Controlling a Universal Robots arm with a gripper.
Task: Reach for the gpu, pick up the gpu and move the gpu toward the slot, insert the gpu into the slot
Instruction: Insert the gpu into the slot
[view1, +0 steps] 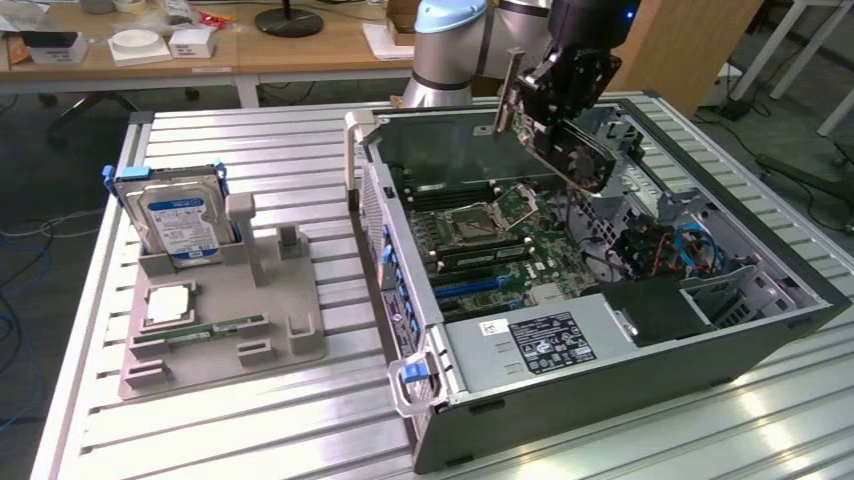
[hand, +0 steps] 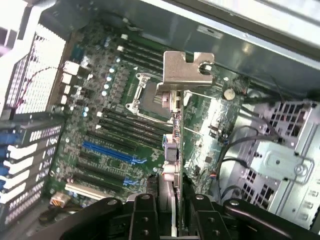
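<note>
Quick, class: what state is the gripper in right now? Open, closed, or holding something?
Gripper: closed on the gpu, holding it tilted above the open computer case.

One open computer case at right, and inside it, two blue slots! One gpu up top. Over at left: one grey tray, one hard drive, one processor chip, one memory stick.
</note>
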